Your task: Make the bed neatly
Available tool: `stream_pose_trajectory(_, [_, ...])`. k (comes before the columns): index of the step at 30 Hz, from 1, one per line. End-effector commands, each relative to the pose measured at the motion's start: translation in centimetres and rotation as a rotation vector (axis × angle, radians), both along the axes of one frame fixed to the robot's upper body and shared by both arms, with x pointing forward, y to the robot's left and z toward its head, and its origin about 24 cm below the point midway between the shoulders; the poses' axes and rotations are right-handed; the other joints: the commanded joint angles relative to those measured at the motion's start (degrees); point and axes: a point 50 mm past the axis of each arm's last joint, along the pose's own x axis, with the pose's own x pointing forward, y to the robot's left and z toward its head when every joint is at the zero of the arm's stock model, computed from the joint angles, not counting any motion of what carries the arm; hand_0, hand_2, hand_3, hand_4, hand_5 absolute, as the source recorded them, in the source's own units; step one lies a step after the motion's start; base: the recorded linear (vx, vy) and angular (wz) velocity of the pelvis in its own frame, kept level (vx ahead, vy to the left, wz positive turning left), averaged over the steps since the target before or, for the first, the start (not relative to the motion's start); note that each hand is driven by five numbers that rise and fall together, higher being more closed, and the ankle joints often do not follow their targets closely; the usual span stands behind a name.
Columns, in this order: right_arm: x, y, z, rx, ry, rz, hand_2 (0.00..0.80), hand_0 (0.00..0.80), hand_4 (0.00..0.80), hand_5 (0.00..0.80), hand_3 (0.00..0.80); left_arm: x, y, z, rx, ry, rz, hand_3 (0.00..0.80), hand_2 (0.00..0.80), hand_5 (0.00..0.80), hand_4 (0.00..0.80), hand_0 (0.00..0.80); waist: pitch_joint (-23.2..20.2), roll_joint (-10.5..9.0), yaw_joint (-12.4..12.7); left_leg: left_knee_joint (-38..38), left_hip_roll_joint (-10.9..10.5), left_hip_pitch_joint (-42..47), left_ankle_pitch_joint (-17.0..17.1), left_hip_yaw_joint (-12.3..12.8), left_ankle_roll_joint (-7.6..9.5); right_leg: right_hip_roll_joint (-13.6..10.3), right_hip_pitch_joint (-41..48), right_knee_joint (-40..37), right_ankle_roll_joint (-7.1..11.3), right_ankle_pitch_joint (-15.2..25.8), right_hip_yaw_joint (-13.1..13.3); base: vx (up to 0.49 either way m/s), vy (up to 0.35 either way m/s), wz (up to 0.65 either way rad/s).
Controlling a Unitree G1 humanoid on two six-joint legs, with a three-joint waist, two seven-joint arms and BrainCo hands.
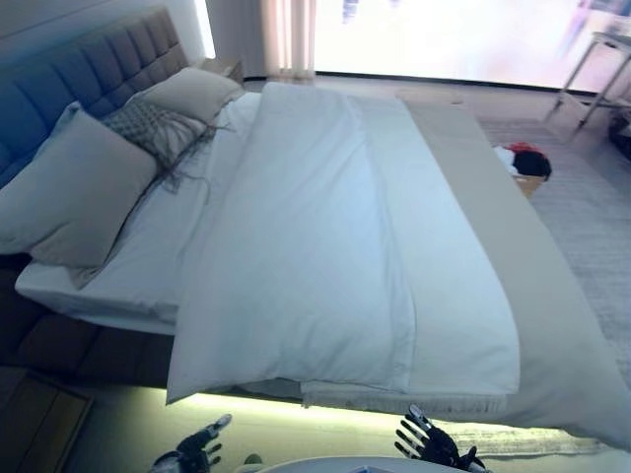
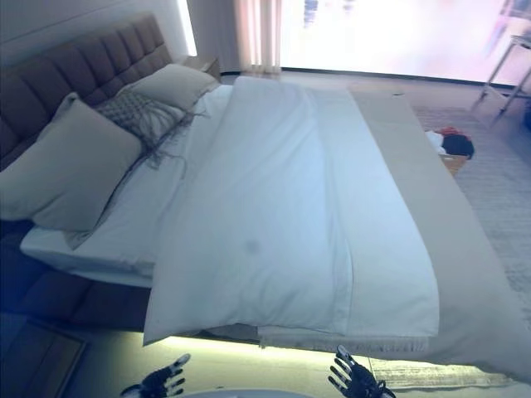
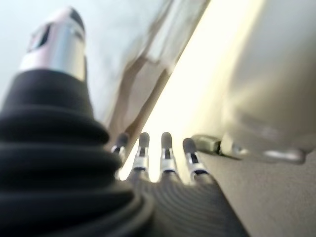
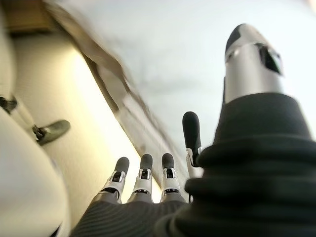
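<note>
A white duvet point(image 1: 335, 246) lies over the bed, its near edge hanging unevenly over the side, with a beige cover point(image 1: 513, 246) under it on the right. Two white pillows point(image 1: 74, 187) point(image 1: 192, 91) and a grey fringed cushion point(image 1: 148, 126) rest against the tufted headboard point(image 1: 89, 69). My left hand point(image 1: 197, 448) hangs low at the bed's near side, fingers straight, holding nothing. My right hand point(image 1: 429, 443) is likewise low and open, just below the duvet's fringed edge point(image 1: 394, 399). Both wrist views show straight fingers point(image 3: 165, 153) point(image 4: 143, 173) pointing at the bed's lit underside.
A basket with red and dark clothes point(image 1: 525, 166) stands on the carpet beyond the bed's right side. A metal-legged table point(image 1: 596, 69) is at the far right. A wooden nightstand point(image 1: 35, 419) sits at the near left. Bright window at the back.
</note>
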Motion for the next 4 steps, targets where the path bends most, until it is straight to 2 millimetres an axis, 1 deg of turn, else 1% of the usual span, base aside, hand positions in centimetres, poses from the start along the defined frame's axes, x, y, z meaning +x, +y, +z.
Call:
stream_pose_trajectory(1, [0.09,0.56,-0.23,0.0,0.045,0.013,0.0,0.0,0.0,0.0,0.0,1.83,-2.15,-0.11,-0.041,-0.002,-0.069,0.0,0.0,0.0,0.0,0.0,1.3,1.31,0.5,0.1,1.3,2.3,-4.2,-1.1,1.09,-0.9,-1.4,-2.1,0.29,4.3,0.0,0.068,-0.051,-0.26])
stream_pose_trajectory(4, [0.15,0.77,-0.25,-0.001,0.042,0.031,0.0,0.0,0.0,0.0,0.0,1.96,-2.98,-0.18,-0.063,-0.003,-0.094,0.0,0.0,0.0,0.0,0.0,1.2,1.11,0.3,0.1,1.5,2.8,-4.3,-1.0,1.06,-0.7,-0.9,-2.1,0.3,4.1,0.5,0.038,-0.039,-0.23])
